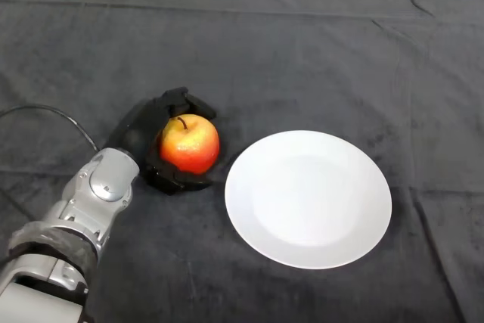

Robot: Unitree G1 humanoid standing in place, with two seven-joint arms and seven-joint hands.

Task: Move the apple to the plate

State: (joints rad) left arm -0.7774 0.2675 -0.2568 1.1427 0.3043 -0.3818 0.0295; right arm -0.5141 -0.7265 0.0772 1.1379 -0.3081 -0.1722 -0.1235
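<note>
**Apple in hand, plate just to the right**

Start at the left: your left hand (144, 135) comes in from the lower left and wraps the apple (189, 144), with fingers curled over its top at the far side and more black digit showing under its near edge. So the hand is closed round the fruit, not wide. You cannot tell from this view whether the apple is lifted or resting on the dark cloth (91, 51).

To the right, the white plate (308, 198) lies bare, its rim just beside the apple and hand.

What could go wrong: the apple is round and smooth, so a loose hold may let it roll out during the carry. If you travel too low, the hand or apple could catch the plate's rim and shove it. Release it too early and it may roll off the shallow plate.
</note>
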